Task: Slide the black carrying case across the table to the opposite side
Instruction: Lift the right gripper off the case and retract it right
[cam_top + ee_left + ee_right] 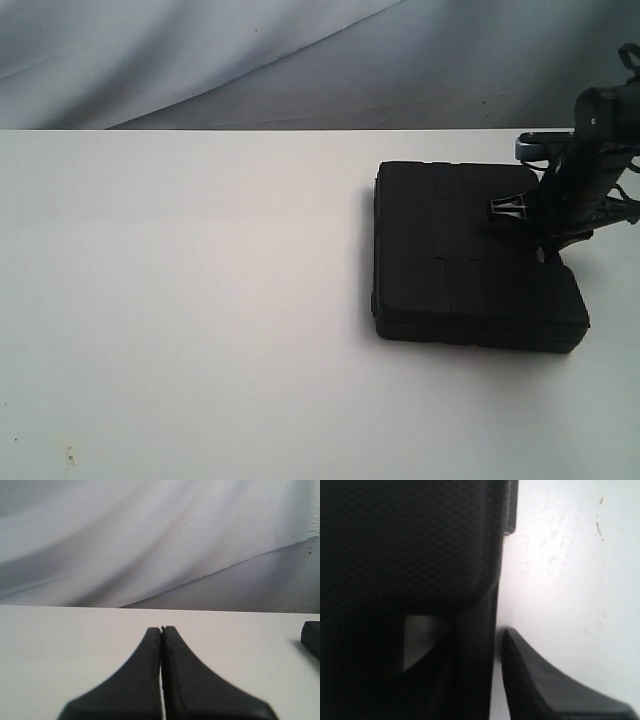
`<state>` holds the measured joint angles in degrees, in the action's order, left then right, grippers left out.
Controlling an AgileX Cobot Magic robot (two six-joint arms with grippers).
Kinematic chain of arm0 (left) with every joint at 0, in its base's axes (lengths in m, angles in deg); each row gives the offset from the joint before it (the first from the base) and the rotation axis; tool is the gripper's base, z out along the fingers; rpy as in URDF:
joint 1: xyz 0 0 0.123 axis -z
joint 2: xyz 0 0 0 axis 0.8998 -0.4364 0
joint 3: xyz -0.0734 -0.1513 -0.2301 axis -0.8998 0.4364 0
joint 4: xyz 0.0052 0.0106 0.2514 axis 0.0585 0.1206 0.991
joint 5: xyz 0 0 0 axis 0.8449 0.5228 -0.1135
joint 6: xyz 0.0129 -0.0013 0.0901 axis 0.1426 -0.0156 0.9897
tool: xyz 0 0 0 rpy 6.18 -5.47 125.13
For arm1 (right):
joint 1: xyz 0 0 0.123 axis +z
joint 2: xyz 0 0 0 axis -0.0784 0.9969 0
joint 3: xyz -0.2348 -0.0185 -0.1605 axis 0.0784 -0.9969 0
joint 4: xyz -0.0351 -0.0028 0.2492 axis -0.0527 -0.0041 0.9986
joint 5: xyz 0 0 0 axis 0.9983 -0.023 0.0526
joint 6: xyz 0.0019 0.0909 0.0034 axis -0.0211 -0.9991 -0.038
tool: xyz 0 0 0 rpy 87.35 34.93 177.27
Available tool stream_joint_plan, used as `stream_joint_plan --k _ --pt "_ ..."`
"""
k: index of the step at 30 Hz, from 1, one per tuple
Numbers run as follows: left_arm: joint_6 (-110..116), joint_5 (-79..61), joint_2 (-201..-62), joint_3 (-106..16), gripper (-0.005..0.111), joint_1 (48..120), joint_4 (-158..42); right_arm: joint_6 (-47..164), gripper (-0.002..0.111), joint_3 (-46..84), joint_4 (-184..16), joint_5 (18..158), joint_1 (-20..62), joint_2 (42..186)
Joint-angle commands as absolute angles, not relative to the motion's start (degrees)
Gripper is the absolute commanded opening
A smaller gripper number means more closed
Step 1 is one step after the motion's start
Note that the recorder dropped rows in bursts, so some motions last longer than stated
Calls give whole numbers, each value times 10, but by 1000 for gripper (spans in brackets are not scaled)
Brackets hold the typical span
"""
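Black carrying case [470,255], flat on right part of white worktop [180,300], right claw [548,238] at its right edge, jaws apart, one finger [545,690] just beside case wall, left claw [161,630] pressed together, well apart from case

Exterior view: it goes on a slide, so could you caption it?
Black carrying case lying flat on the right of the white table, right gripper at its right-hand edge.

You are looking at a wide white table [180,300] that is carrying one black case [470,255], which is lying flat on its right side, towards the far edge. A few small dark specks [70,458] are showing at the near left.
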<state>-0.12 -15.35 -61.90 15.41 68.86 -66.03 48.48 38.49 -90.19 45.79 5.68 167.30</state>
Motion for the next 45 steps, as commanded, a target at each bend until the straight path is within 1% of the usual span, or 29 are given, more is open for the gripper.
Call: stream_joint_plan --k 1,4,14,28,35,42,45 --pt "-2 -152 -616 157 0 687 -660 487 38 378 -925 448 48 1669" --pt "-2 -152 -616 157 0 687 -660 487 40 378 -923 449 48 1658" --pt "-2 -152 -616 157 0 687 -660 487 40 378 -915 438 56 1628" --pt "-2 -152 -616 157 0 687 -660 486 40 370 -911 399 70 1538" --pt "-2 -152 -616 157 0 687 -660 484 40 284 -893 444 75 1447" --pt "-2 -152 -616 157 0 687 -660 473 40 164 -891 496 75 1327" --pt "-2 -152 -616 157 0 687 -660 473 37 116 -881 519 75 1273"
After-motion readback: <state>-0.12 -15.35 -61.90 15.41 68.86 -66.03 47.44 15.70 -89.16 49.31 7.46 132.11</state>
